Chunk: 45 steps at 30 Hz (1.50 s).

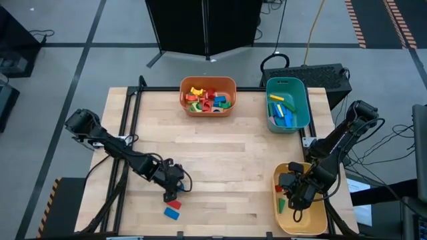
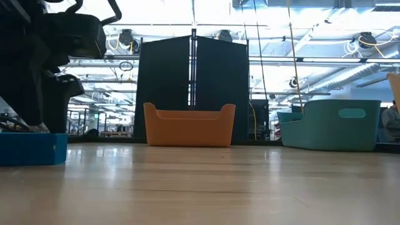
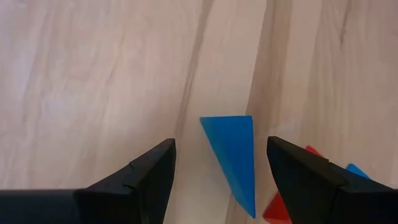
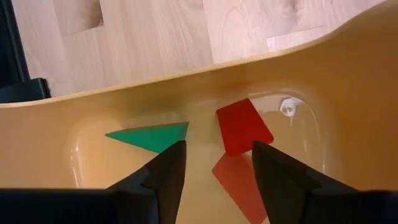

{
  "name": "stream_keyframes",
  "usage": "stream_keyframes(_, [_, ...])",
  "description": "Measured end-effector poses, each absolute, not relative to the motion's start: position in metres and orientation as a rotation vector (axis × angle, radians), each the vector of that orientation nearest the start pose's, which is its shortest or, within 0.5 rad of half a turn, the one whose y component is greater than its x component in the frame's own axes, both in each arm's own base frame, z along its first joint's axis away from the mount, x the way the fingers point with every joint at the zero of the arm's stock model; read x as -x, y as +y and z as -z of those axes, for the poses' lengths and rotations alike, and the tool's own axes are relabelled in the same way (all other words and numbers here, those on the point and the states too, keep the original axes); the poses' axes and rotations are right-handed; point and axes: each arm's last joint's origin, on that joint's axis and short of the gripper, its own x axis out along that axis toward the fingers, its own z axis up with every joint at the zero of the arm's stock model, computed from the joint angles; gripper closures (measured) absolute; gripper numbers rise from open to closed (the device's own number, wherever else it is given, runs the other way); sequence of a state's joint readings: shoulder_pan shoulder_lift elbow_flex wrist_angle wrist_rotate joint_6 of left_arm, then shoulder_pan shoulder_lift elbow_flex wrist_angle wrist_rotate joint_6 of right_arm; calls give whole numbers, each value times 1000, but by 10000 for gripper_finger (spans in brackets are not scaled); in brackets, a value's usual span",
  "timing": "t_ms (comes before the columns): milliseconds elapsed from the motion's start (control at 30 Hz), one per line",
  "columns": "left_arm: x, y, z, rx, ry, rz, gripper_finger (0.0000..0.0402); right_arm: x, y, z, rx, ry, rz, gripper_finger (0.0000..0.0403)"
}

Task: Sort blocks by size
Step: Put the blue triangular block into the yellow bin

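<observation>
Near the table's front edge, left of centre, a red block [image 1: 174, 203] and a blue block [image 1: 172, 213] lie flat on the wood. My left gripper [image 1: 171, 195] hovers over them, open and pointing down. In its wrist view a blue block [image 3: 233, 155] lies between the fingers, apart from both, with a red block [image 3: 278, 210] beside it. My right gripper [image 1: 297, 200] stands open over the yellow bin [image 1: 321, 223]. A green block [image 4: 152, 135] and a red block [image 4: 244, 126] lie on that bin's floor, beyond the fingertips.
An orange bin [image 1: 231, 85] with several mixed blocks stands at the far edge's middle. A teal bin [image 1: 304, 100] with blue and green blocks is at the far right. The middle of the wooden table [image 1: 220, 153] is bare.
</observation>
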<state>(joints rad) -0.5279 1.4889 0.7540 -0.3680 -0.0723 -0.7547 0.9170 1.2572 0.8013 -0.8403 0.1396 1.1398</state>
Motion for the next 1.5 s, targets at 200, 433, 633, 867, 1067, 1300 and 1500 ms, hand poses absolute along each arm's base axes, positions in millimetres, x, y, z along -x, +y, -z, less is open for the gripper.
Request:
stream_keyframes(200, [-229, -138, -144, 319, 1184, -46, 151, -134, 168, -210, -373, 1262, 61, 243])
stream_keyframes(433, [-232, -142, -136, 339, 1186, -75, 164, -136, 170, -219, -379, 1227, -2, 260])
stream_keyframes(633, [-233, -142, -136, 347, 1178, -87, 265, -137, 176, -246, -354, 1141, -142, 280])
stream_keyframes(867, [-237, -137, -136, 319, 1151, -84, 360, -142, 183, -275, -272, 931, -333, 292])
stream_keyframes(1067, [-251, -131, -141, 305, 1044, -28, 359, -154, 184, -286, -156, 710, -331, 293])
stream_keyframes(1300, [-273, -117, -151, 296, 884, 37, 352, -166, 175, -286, 43, 637, -296, 293])
stream_keyframes(1500, [-287, -101, -157, 343, 821, 113, 353, -184, 173, -271, 216, 643, -203, 293])
